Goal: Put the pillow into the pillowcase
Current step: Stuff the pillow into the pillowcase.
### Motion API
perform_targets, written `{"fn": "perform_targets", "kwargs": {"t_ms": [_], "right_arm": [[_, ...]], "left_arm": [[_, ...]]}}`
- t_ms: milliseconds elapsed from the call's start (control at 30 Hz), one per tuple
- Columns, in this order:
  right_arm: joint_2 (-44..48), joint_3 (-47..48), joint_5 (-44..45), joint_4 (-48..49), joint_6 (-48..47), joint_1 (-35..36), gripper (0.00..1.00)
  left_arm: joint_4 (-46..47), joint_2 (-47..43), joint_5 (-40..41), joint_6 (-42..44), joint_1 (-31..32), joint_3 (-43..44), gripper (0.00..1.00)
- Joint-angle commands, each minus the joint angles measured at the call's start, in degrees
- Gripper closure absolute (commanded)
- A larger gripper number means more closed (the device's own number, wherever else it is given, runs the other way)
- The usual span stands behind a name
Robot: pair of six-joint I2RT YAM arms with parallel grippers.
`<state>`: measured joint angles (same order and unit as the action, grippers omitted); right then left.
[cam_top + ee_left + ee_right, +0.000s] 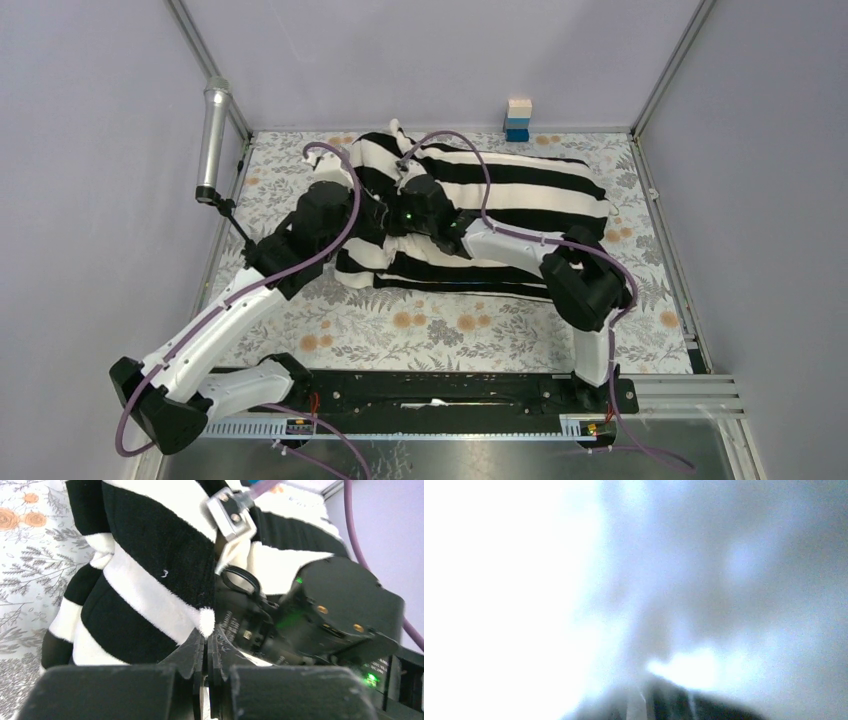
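Pillowcase (510, 200): striped, plump, lay on floral tabletop (420, 325) | left hand (206, 642): narrow, pinched pillowcase's white edge | right hand (418, 200): beside it at cloth; own view blurred; state unclear

Black-and-white striped pillowcase (520, 190), orange-flowered grey-leafed table covering (430, 325), blue-and-white blocks (517, 120).

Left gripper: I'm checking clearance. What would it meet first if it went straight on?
The pillowcase: its striped fabric sits right at the left gripper's tips, with the right arm's wrist close beside, depth unclear.
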<state>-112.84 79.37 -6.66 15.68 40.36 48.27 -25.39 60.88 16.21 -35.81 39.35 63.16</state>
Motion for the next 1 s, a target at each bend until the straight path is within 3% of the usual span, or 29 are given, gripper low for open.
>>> {"fn": "perform_targets", "kwargs": {"t_ms": [0,167,500,800,967], "right_arm": [[5.04,-2.48,-0.27,-0.30,0.68,-3.26,0.77],[10.73,-3.53,0.99,-0.76,5.14,-3.58,0.60],[16.89,-1.49,18.51,-14.19,-3.05,-0.88,0.52],[23.17,-2.00,16.32,-14.93,-6.27,-0.15,0.32],[25.08,-0.94,15.02,-14.67,-4.08,-0.11,0.33]], "left_arm": [[19.40,-6.49,-11.54,-5.35,-2.82,-0.10,1.00],[24.53,-7.41,-15.93,-7.72,-6.02,-3.67,1.00],[30.63,-6.44,-26.88,-12.92,-16.01,-4.69,1.00],[34.86,-5.97,-31.55,-15.28,-18.16,-9.03,1.00],[34.88,-7.56,-31.58,-14.72,-18.40,-10.17,1.00]]}}
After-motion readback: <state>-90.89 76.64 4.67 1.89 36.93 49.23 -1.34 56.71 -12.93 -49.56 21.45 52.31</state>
